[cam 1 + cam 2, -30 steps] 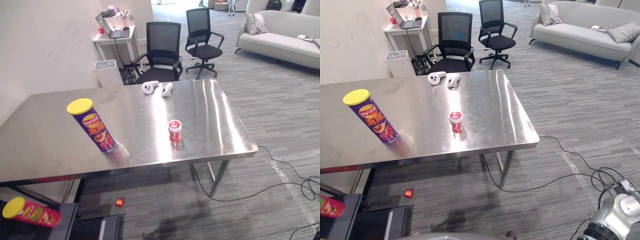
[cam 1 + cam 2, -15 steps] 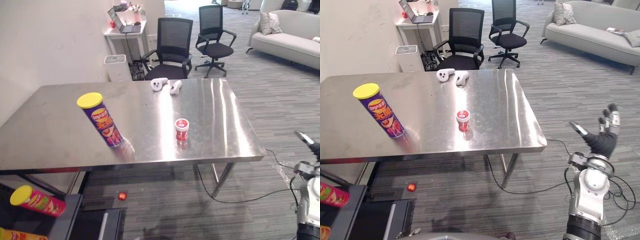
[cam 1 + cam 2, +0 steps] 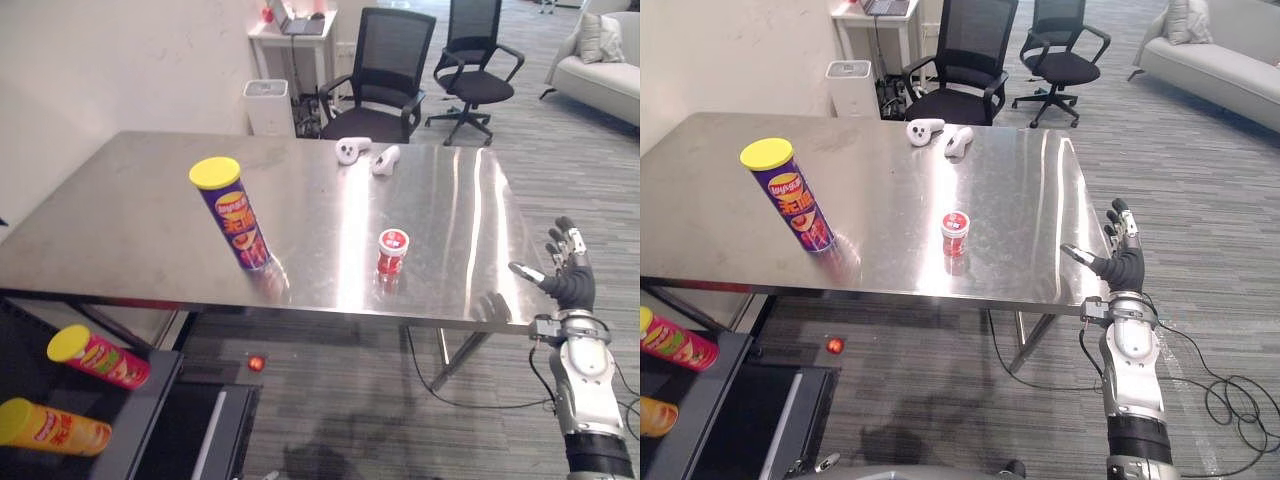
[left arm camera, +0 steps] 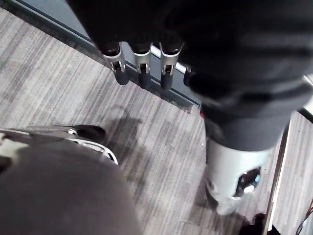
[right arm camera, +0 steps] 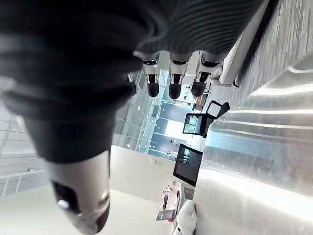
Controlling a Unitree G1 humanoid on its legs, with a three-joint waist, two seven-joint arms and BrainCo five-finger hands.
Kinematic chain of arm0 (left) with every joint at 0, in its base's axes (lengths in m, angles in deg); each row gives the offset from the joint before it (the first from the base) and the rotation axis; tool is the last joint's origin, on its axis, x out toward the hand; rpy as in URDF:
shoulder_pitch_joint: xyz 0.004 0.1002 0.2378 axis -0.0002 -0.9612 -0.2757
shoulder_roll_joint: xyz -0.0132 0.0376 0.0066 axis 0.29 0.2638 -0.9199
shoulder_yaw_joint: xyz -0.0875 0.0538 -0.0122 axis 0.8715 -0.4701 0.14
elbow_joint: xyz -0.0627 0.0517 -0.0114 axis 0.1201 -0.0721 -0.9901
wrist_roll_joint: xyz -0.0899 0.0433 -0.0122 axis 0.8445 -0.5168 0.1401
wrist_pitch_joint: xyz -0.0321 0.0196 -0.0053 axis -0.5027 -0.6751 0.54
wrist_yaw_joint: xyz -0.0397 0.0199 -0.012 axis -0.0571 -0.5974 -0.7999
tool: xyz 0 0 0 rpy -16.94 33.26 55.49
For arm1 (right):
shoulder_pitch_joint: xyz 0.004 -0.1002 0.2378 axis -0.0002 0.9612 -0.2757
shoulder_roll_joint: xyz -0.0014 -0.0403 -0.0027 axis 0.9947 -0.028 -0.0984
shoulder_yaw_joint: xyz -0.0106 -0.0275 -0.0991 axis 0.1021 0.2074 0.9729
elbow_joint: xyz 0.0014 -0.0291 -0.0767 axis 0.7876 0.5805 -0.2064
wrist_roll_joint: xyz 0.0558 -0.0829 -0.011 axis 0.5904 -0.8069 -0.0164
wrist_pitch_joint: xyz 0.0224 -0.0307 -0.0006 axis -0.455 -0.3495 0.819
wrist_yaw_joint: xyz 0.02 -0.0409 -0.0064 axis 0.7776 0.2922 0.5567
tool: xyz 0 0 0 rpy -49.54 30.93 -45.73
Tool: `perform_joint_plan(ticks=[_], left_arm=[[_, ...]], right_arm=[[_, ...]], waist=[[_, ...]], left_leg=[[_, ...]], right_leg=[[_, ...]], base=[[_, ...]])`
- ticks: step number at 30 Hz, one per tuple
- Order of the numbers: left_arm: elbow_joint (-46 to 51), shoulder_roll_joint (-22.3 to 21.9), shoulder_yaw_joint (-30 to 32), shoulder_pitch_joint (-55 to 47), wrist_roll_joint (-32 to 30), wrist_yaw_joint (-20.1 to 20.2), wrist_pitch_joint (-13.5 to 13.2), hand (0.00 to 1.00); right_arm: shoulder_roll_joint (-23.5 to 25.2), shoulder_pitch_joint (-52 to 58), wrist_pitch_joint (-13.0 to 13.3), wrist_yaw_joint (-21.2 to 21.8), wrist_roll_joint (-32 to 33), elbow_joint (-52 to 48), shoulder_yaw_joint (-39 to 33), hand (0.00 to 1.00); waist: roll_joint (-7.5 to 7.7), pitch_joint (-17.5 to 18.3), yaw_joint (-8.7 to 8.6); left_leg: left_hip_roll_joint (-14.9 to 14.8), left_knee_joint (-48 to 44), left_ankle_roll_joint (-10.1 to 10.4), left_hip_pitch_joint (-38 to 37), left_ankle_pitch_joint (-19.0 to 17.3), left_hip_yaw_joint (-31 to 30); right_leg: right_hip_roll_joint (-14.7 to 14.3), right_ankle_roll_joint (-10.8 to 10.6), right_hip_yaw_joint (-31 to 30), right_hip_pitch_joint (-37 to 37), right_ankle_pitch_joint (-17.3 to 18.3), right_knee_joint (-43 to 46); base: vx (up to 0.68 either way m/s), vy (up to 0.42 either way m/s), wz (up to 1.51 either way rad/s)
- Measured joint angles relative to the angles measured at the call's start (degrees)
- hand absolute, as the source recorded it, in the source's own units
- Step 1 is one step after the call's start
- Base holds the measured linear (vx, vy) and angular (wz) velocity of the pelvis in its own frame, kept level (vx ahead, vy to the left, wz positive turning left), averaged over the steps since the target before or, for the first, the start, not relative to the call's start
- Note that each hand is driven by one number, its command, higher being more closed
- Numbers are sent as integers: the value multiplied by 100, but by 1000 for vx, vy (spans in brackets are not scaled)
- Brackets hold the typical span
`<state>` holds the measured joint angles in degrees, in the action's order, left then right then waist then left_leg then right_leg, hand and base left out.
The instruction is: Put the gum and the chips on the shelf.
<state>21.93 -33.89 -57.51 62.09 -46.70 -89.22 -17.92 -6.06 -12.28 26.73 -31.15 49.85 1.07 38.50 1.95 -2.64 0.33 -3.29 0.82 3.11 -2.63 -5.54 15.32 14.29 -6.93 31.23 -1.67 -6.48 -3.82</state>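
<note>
Beside the right edge of the table (image 3: pixel 875 165), the right hand (image 3: pixel 1126 268) has just come up, fingers apart, empty. Left hand (image 4: pixel 142 72) hangs open. Gum (image 3: pixel 956 227) and chips (image 3: pixel 790 197) sit untouched: nothing moved yet.

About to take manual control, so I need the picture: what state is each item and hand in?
Chips: upright on the table, lid on.
Gum: upright on the table, lid on.
Right hand: open, empty, raised by the table's right edge.
Left hand: open, empty, over the floor.
Pink can: upright on the shelf.
Orange can: upright on the shelf.
</note>
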Motion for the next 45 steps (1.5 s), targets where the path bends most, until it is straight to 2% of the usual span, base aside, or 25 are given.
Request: perform_joint_plan(ticks=[5,13,22,34,45], left_arm=[[0,1,-5,2,-20,-38,2,0],[3,36,-59,11,-20,-66,3,0],[21,42,-103,18,-24,-82,-1,0],[23,42,-98,18,-37,-85,0,0],[105,38,-76,17,-36,-86,2,0]], right_arm=[[4,-250,-7,-28,-9,261,165,0],[5,-605,-53,-73,-13,502,321,0],[42,-794,-61,-43,-23,625,592,0],[76,-931,-61,206,-133,620,1203,0],[77,-1159,-83,158,-178,622,1237,0]], waist=[[-25,-71,146],[-6,-320,163],[2,-522,297],[17,-557,383],[31,-664,472]], left_leg=[[2,-8,-4,52,29,-93],[7,-1,1,251,171,-337],[20,154,-1,252,333,-384],[32,231,-2,275,395,-386],[39,300,-9,279,443,-408]], right_leg=[[1,0,68,-12,0,1],[4,1,213,27,-1,2],[3,0,236,62,-1,1],[2,0,226,120,-1,5],[1,1,234,144,-1,14]], base=[[-7,-13,9],[-20,-17,16],[-12,-7,2],[0,0,0],[1,0,0]])
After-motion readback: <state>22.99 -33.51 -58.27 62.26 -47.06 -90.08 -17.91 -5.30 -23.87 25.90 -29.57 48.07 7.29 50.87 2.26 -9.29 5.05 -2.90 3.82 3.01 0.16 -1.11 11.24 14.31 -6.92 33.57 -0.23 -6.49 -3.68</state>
